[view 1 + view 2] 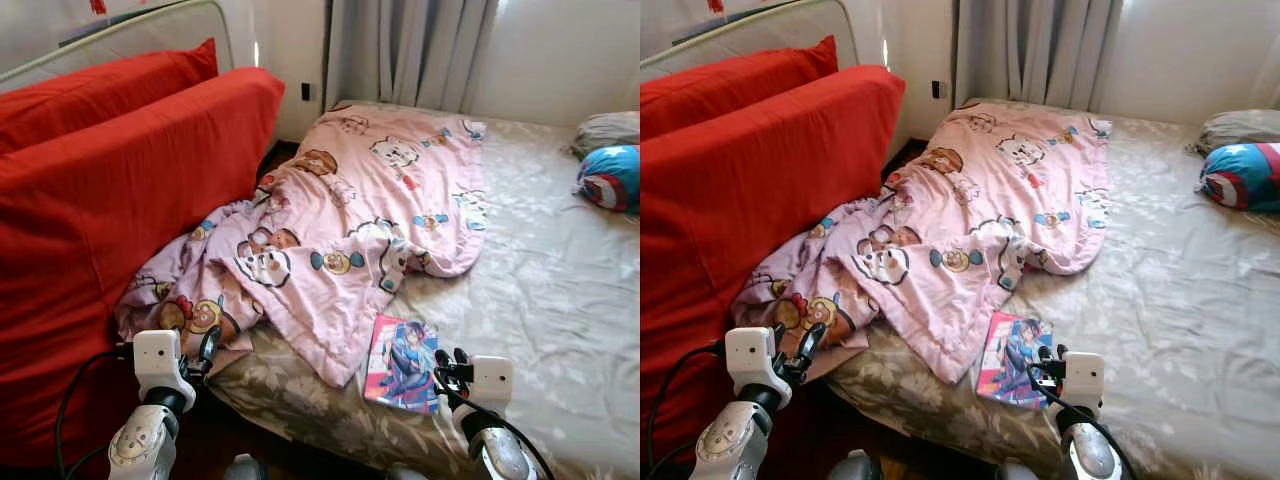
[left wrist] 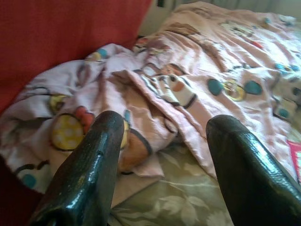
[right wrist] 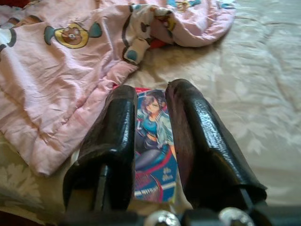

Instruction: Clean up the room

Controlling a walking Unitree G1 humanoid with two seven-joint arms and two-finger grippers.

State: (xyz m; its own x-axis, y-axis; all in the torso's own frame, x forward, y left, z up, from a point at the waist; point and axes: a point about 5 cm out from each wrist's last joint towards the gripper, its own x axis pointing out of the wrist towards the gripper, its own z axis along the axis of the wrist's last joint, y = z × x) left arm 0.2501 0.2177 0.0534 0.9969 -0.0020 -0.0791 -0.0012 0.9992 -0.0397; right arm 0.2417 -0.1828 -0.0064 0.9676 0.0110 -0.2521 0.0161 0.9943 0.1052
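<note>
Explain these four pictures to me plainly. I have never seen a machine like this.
This is a walking humanoid robot tidying a bedroom. The two wide pictures come from cameras on its head, looking down at a bed. The two close pictures come from cameras on its wrists, looking along each end effector's two black fingers. On the bed lie a crumpled pink cartoon blanket and a comic book near the edge; a red cushion stands alongside. The left end effector is open near the blanket. The right end effector is open, pointing at the book. Nothing is held.
</note>
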